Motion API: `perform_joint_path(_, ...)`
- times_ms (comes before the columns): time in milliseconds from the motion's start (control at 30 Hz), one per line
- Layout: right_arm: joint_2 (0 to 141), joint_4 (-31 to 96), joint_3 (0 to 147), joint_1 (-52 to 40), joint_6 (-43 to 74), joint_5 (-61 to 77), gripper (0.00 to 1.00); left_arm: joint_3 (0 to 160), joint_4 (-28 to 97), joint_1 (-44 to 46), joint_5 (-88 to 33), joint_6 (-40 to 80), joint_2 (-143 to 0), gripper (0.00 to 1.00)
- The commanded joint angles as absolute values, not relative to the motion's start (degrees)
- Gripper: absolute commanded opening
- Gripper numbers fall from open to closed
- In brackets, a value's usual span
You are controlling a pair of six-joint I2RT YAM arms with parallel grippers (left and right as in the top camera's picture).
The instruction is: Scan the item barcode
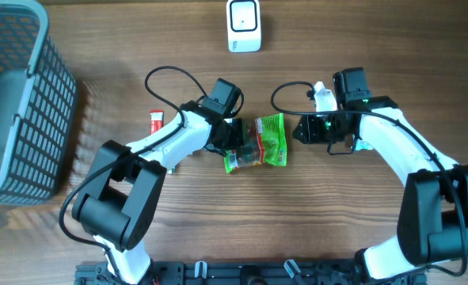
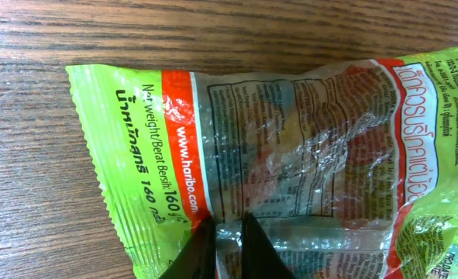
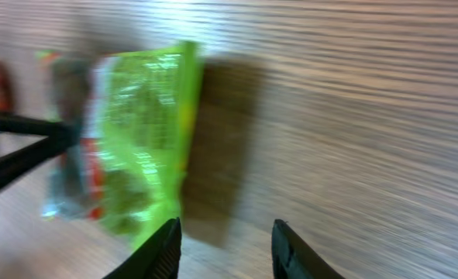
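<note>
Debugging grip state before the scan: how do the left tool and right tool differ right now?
The left tool is pinched shut on the face of the bag; the right tool stands open with nothing in it. The left tool touches the bag; the right tool sits apart from it, with bare table showing in its gap. Shared: both face the bag from opposite sides, low over the table.
</note>
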State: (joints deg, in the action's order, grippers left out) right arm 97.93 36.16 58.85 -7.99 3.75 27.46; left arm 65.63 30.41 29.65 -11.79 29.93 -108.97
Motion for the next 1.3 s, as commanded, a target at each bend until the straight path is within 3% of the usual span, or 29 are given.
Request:
perform_joint_path(0,97.4,35.5,58.5,-9.9,3.2,32.9,0.40,64.4,30.4,29.4,-6.7,30.5,-112.7,0.11)
perform_joint_path(133,97.7,29.4,55.0,-12.2,5.6,27.5,0.35,64.4,30.3,29.4,-6.7,30.5,-112.7,0.13)
perform_joint_path(300,97.7,21.0,50.1,-12.4,10.7,23.1,0.42,64.4,30.4,29.4,-6.7,30.5,-112.7,0.14)
perform_joint_path(433,97.7,19.1,48.9,-12.8,10.7,27.7,0.29,64.4,30.3,29.4,-6.7,30.5,-112.7,0.14)
perform_joint_path(567,97.7,19.0,48.4,-13.0,10.7,30.5,0.27,64.4,30.4,29.4,-6.7,30.5,-112.7,0.14)
perform_joint_path(767,97.7,13.5,44.7,-13.0,11.2,30.6,0.37,64.4,30.3,29.4,-6.7,30.5,-112.7,0.14)
perform_joint_path(800,97.7,12.8,44.5,-13.0,11.9,30.8,0.33,64.4,30.3,29.4,-6.7,30.5,-112.7,0.14)
perform_joint_path(833,97.7,12.3,44.5,-13.0,12.2,31.1,0.13,64.4,30.3,29.4,-6.7,30.5,-112.7,0.14)
perform_joint_path(867,97.7,11.6,44.5,-13.0,12.3,31.7,0.04,64.4,30.2,29.4,-6.7,30.5,-112.7,0.14)
perform_joint_path(1267,89.4,19.1,44.7,-3.1,5.2,33.3,0.04,64.4,30.2,29.4,-6.7,30.5,-112.7,0.13)
